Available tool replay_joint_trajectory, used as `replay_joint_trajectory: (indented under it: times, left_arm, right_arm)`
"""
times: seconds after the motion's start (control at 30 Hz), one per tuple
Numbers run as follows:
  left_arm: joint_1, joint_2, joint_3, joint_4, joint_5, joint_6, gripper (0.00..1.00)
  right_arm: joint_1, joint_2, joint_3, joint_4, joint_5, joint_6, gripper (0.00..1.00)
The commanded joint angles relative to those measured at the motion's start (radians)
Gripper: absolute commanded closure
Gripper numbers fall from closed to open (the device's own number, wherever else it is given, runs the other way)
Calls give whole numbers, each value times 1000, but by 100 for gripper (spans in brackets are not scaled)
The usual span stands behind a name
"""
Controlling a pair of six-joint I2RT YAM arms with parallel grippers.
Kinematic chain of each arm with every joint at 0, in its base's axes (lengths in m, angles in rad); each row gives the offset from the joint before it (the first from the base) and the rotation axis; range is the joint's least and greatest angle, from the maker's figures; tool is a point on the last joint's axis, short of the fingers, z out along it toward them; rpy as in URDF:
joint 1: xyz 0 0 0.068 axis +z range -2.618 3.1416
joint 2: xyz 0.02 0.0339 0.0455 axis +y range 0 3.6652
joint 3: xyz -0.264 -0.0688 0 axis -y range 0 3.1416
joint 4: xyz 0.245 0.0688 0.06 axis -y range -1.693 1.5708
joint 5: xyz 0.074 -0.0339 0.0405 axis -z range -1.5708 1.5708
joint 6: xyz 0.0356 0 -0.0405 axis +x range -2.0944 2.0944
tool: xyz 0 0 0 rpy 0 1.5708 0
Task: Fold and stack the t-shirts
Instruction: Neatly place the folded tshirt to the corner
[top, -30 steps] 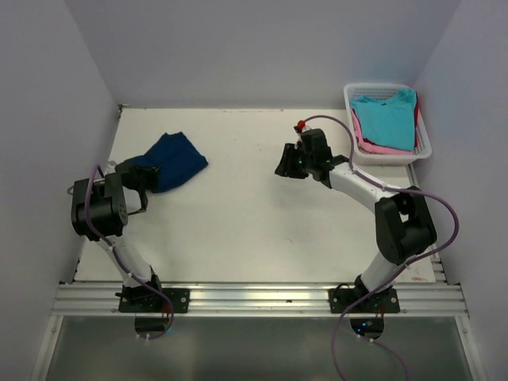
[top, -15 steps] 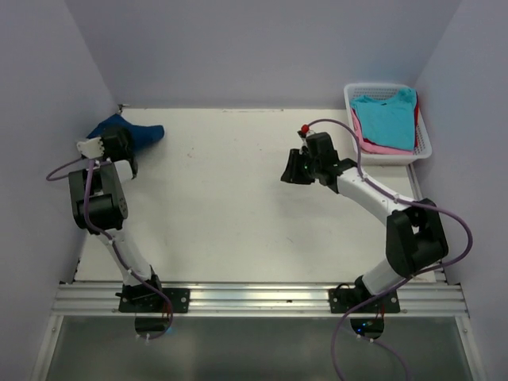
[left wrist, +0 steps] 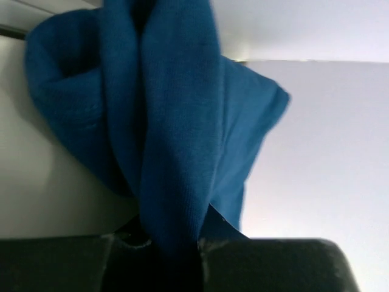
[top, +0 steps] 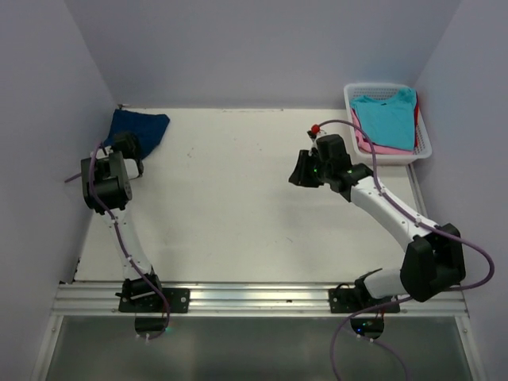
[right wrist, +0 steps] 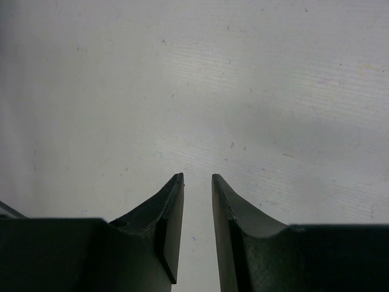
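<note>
Shirt in the grip: navy t-shirt (top: 141, 125), bunched up in the far left corner of the bench (top: 238, 230), close to the wall. From above I cannot tell whether it rests on the surface or hangs just over it.
Close view of it: on the left wrist camera the navy t-shirt (left wrist: 176, 121) runs away from the fingers in thick, rope-like folds, with one loose flap spreading to the right.
Left claw: left claw (top: 129, 146) is clamped on a gathered fold of the navy t-shirt, with the cloth squeezed between the two dark fingers.
Right claw: right claw (right wrist: 197, 179) has its fingers drawn near each other with a narrow gap between the tips. Nothing sits in that gap, and only bare bench lies below.
Right claw's place: right of the middle of the bench, pointing left, near the basket but not touching it, and well apart from the navy t-shirt.
Basket: white lattice basket (top: 381, 86) stands in the far right corner.
Basket contents: turquoise t-shirt (top: 385, 119) lies on top. Pink t-shirt (top: 367, 144) shows beneath it along the near left edge. A thin strip of red t-shirt (top: 417, 103) peeks out on the right side.
</note>
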Motion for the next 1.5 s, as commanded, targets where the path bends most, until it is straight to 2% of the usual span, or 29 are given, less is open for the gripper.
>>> replay_joint_trajectory:
  times: [0.0, 0.2, 0.3, 0.33, 0.37, 0.4, 0.47, 0.53, 0.67, 0.73, 0.77, 0.87, 0.9, 0.93, 0.97, 1.0, 1.03, 1.07, 1.1, 1.13, 1.17, 1.23, 1.27, 1.47]
  left_arm:
    - [15, 67, 91, 87, 19, -59, 100]
    - [16, 167, 177, 251, 65, -124, 100]
    - [16, 179, 160, 346, 75, -144, 99]
    - [16, 175, 148, 389, 70, -144, 93]
    - [16, 164, 131, 400, 64, -152, 79]
    - [16, 123, 78, 412, 53, -156, 42]
    - [16, 55, 13, 399, 6, -118, 17]
    - [16, -66, -82, 386, -23, -71, 2]
    - [13, -278, -266, 313, -74, 56, 0]
    - [6, -396, -300, 218, -62, 98, 0]
    - [-4, -452, -324, 208, -41, 173, 0]
    - [-31, -503, -351, 207, 44, 269, 2]
    - [-39, -520, -345, 184, 58, 301, 6]
    - [-48, -516, -325, 129, 91, 334, 16]
    - [-53, -501, -296, 118, 219, 394, 52]
    - [-54, -446, -217, 99, 278, 499, 74]
    - [-60, -413, -167, -13, 327, 526, 95]
    - [-65, -380, -112, -76, 390, 548, 100]
    - [-70, -294, 4, -129, 427, 619, 100]
    - [-83, -240, 84, -263, 496, 667, 100]
    - [-94, -129, 269, -358, 513, 760, 100]
    - [-123, -27, 432, -603, 519, 837, 100]
    - [-134, 48, 553, -661, 510, 888, 100]
    - [-168, 183, 761, -832, 501, 985, 100]
  right_arm:
    - [7, -62, -25, -48, 28, 9, 71]
    - [52, -78, -39, -62, 69, 28, 73]
    - [84, -62, -37, -65, 98, 35, 73]
    - [90, -55, -40, -62, 106, 37, 73]
    - [101, -50, -40, -59, 109, 37, 73]
    - [106, -41, -39, -56, 111, 37, 73]
    - [116, -21, -48, -48, 111, 38, 73]
    - [122, -12, -60, -33, 109, 38, 73]
    - [130, -10, -80, -8, 108, 34, 73]
    - [132, -8, -89, 9, 97, 34, 73]
    - [135, -7, -89, 24, 94, 34, 73]
    - [139, -7, -101, 42, 85, 37, 74]
    - [139, -10, -103, 54, 83, 38, 75]
    - [138, -12, -111, 62, 80, 43, 78]
    - [138, -18, -117, 70, 75, 47, 81]
    - [138, -25, -123, 90, 72, 51, 84]
    - [138, -31, -137, 99, 69, 54, 91]
    - [138, -35, -141, 104, 65, 60, 94]
    - [139, -47, -147, 114, 63, 63, 96]
    - [139, -51, -158, 119, 63, 67, 98]
    - [141, -58, -164, 124, 63, 70, 99]
    - [142, -73, -175, 128, 66, 72, 100]
    - [142, -79, -178, 127, 71, 72, 100]
    - [144, -110, -187, 118, 89, 72, 100]
